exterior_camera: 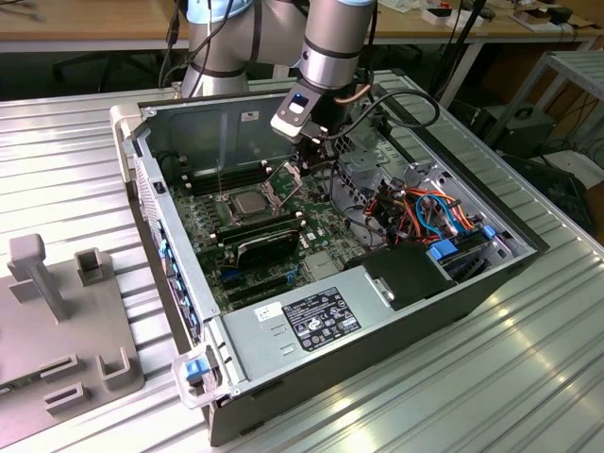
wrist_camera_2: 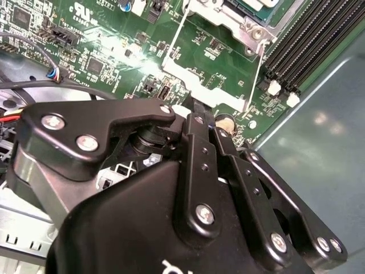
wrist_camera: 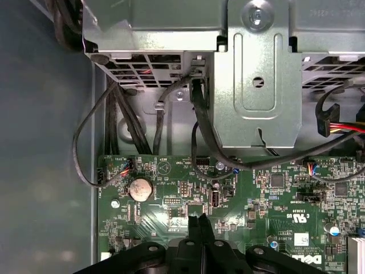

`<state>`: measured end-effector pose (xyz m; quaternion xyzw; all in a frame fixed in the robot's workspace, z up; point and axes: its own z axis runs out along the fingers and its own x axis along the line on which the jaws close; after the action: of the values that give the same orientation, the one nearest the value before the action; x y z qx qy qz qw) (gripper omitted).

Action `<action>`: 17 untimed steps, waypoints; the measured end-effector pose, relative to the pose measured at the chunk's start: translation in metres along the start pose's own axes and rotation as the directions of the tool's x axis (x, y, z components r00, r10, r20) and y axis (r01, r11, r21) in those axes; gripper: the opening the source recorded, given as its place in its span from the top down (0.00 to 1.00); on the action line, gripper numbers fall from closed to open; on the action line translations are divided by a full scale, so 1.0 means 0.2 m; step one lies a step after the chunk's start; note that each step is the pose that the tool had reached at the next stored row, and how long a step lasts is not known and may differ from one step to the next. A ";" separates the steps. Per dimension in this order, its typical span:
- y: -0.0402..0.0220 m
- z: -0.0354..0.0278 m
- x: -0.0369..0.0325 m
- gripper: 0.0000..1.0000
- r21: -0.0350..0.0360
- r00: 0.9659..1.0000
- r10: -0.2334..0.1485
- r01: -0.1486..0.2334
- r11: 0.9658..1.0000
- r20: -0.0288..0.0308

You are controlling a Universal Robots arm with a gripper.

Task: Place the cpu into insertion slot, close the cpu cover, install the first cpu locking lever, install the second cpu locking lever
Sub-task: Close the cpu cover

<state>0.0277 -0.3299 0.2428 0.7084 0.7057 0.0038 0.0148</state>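
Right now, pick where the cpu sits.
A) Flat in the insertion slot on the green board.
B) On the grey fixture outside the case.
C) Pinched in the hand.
A: in the exterior view the cpu lies flat in the insertion slot, and the hand hangs beside it, toward the exterior view's right.

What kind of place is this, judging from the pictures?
Probably a robotics lab or workshop: a robot arm reaches into an open computer case on a ribbed metal table, with wooden desks behind.
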 end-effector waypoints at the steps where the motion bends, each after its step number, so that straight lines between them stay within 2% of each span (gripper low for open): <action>1: -0.003 0.000 0.001 0.89 0.000 1.000 0.000 0.000 1.000 0.000; 7: -0.037 -0.001 0.002 0.89 0.000 1.000 0.000 0.000 1.000 0.000; 13: -0.090 -0.002 0.002 0.89 0.000 1.000 0.000 0.000 1.000 0.000; 17: -0.101 -0.003 0.002 0.89 0.001 1.000 0.000 0.000 1.000 0.000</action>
<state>0.0075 -0.3294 0.2428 0.7083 0.7057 0.0036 0.0146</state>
